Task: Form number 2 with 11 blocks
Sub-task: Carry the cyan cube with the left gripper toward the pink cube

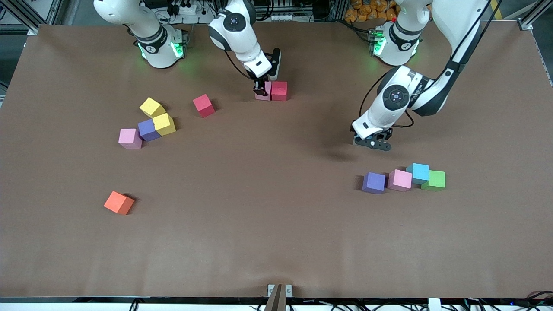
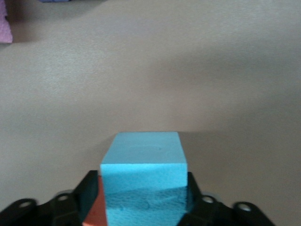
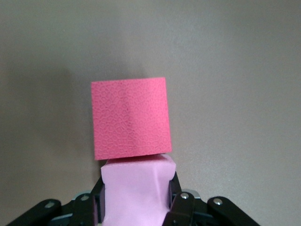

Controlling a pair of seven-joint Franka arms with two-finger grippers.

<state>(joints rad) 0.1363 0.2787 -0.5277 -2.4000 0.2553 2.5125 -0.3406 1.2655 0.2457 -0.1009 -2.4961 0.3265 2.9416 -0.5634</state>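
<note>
Fingers of the right gripper (image 1: 260,90) clamp and half-hide a pink cube (image 3: 136,193) touching a red cube (image 1: 279,90), while the left gripper (image 1: 372,144) is closing on a light blue cube (image 2: 143,176) unseen from the front.

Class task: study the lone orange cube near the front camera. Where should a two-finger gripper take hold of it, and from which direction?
Grip the orange cube on two parallel vertical faces, coming straight down from above. It sits flat on the table with nothing touching it, but turned at an angle, so the wrist probably needs rotating to square the fingers to its faces.
</note>
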